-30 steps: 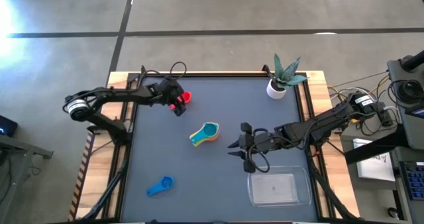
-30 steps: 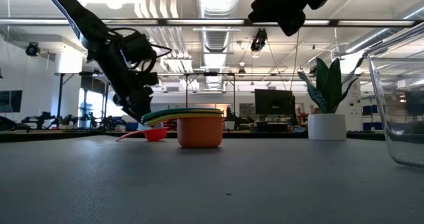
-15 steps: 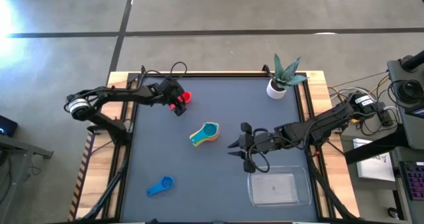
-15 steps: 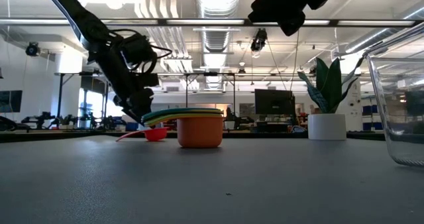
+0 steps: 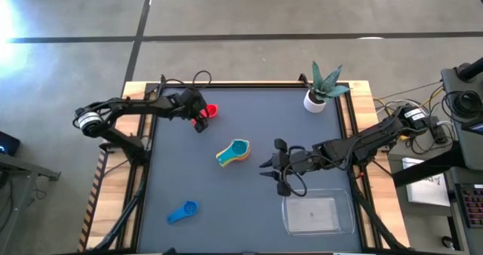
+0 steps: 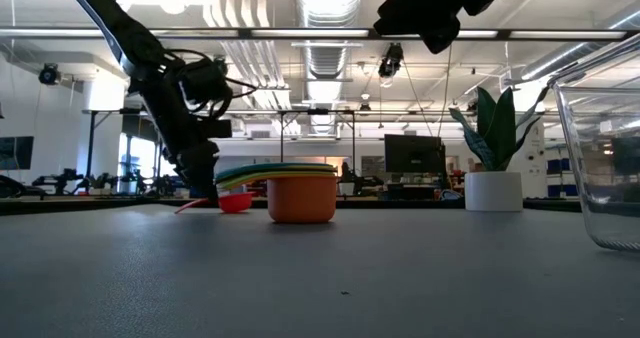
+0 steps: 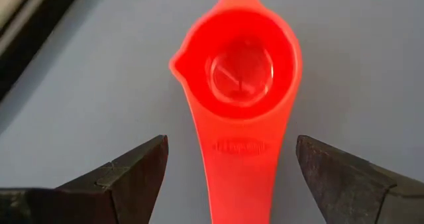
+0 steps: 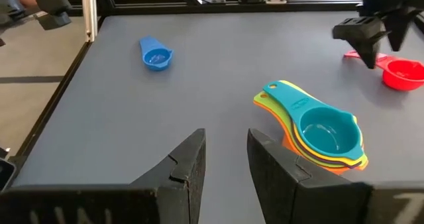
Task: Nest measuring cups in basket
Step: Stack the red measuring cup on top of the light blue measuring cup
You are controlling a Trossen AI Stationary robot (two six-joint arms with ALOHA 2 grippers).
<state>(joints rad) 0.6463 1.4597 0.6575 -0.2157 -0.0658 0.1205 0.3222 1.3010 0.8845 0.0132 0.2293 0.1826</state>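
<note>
Nearest the front edge of the dark grey table (image 5: 226,210) lies the blue measuring cup (image 5: 182,212), alone at the front left, with its handle pointing toward the left corner. At the front right stands the basket (image 5: 318,215), a clear, shallow rectangular tray; no cup shows in it. In the low view its glass-like wall (image 6: 600,158) rises at the right edge.

Just behind the basket hangs the right gripper (image 5: 273,173), reaching in from the right side of the table. Its fingers (image 8: 182,168) stand slightly apart with a narrow gap between them and hold nothing.

Near the middle of the table, to the left of that gripper and well apart from it, sits the stack of nested cups (image 5: 233,152): a teal cup (image 8: 329,132) on top, with yellow, green and orange rims showing beneath it. In the low view the orange cup (image 6: 301,198) forms the base of the stack, resting on the table.

Farther back on the left, the red measuring cup (image 7: 241,91) lies upright on the table, its bowl away from the left gripper (image 5: 198,121) and its handle running between the spread fingers (image 7: 136,171). The fingers stand clear on either side of the handle, touching nothing.

At the far right corner stands a small white plant pot (image 5: 315,99) with a spiky green plant (image 5: 327,80).
</note>
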